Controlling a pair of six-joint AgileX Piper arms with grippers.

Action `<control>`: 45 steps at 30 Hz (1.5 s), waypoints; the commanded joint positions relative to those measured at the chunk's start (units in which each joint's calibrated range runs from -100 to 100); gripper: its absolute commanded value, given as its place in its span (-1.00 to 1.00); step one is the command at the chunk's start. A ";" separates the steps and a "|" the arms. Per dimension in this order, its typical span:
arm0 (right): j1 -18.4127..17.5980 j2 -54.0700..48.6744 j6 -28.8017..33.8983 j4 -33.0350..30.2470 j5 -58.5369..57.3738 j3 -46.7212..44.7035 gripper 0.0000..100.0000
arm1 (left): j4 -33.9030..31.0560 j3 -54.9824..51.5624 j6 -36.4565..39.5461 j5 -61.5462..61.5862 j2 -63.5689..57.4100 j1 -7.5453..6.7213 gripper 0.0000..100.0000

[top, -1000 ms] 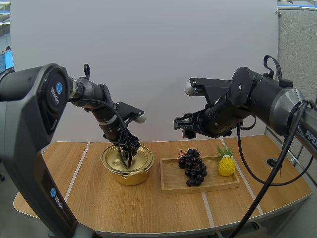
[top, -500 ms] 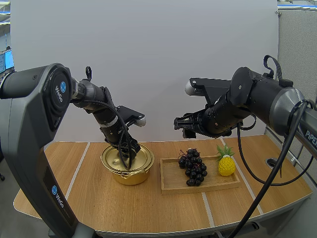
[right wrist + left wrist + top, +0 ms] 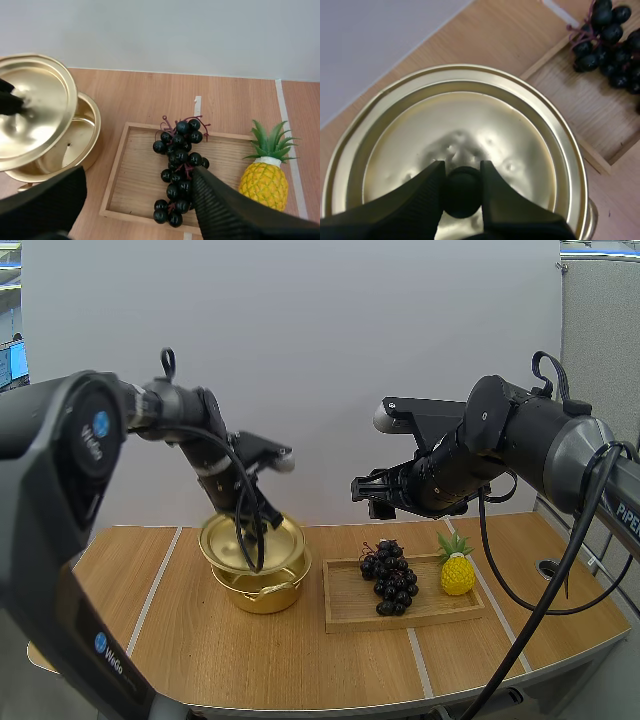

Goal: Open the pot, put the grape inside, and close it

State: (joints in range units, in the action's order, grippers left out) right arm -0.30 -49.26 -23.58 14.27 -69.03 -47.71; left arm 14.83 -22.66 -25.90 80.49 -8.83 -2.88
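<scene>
Black fingers of your left claw (image 3: 461,175) pinch the dark knob (image 3: 462,196) of the gold lid (image 3: 470,120), which hangs slightly tilted just above the open pot (image 3: 262,592), left of centre in the high view. Your right claw (image 3: 139,174) is spread wide with nothing in it, over the wooden tray (image 3: 225,146), where the grapes (image 3: 180,167) lie near a toy pineapple (image 3: 264,182).

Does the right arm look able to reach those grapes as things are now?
Probably yes: the grapes lie uncovered on the wooden tray, the open right gripper hovers above them, and the pineapple stands apart.
</scene>
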 commanded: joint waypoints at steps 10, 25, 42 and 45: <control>0.02 -0.60 -0.23 -0.45 1.13 0.56 1.00 | -1.45 20.06 5.52 2.41 -19.17 -0.12 -1.00; 0.02 -0.60 -0.23 1.59 1.12 0.56 1.00 | -7.36 49.61 15.62 -4.54 -22.91 -0.12 -1.00; 0.02 17.79 -1.28 1.35 15.44 0.56 1.00 | -7.36 50.75 15.62 -17.55 -22.91 -0.12 -1.00; 0.02 22.23 -1.51 1.23 19.05 0.56 1.00 | -7.36 50.75 15.62 -17.55 -22.91 -0.12 -1.00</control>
State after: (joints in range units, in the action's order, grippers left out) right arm -0.30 -29.52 -24.42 15.70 -53.62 -47.60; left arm 7.43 27.73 -10.58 65.34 -31.46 -2.88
